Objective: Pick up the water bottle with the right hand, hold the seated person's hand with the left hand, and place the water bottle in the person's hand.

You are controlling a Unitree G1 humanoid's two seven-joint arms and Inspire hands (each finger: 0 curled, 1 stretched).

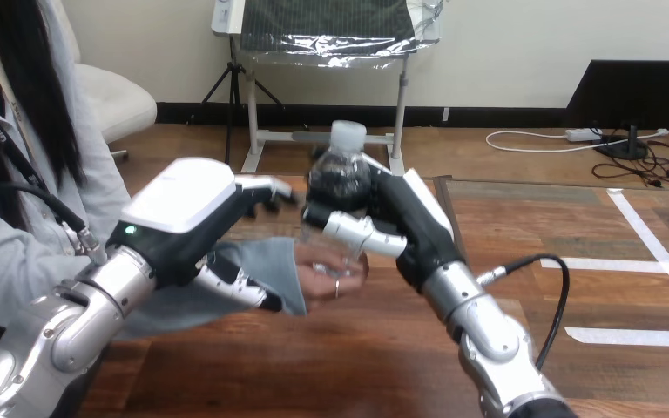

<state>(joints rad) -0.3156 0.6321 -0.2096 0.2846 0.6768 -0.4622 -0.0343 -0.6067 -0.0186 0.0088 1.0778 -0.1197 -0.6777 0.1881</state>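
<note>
Table (314, 370): wooden, carrying nothing near the exchange, which happens above it.

Left hand (183, 209): reaches in from the left over the person's sleeve (266, 261). Its fingers (261, 187) are half bent and opening, and stand apart from the cloth, while the thumb lies against the sleeve near the wrist. No closed grip on the wrist is seen.

Right hand (414, 231): fingers opening round the bottle (340, 183), letting it go.

Person's hand (331, 280): palm up, between the two robot hands, directly under the bottle.

Bottle: clear, with a white cap (348, 132). Its base appears to touch the open palm, though contact cannot be confirmed.

Step in hand, as judged: the placing of the bottle, with pick-up complete. The right fingers are already spreading with the person's hand under the bottle, and the next move calls for a straight withdrawal that leaves the bottle upright.
</note>
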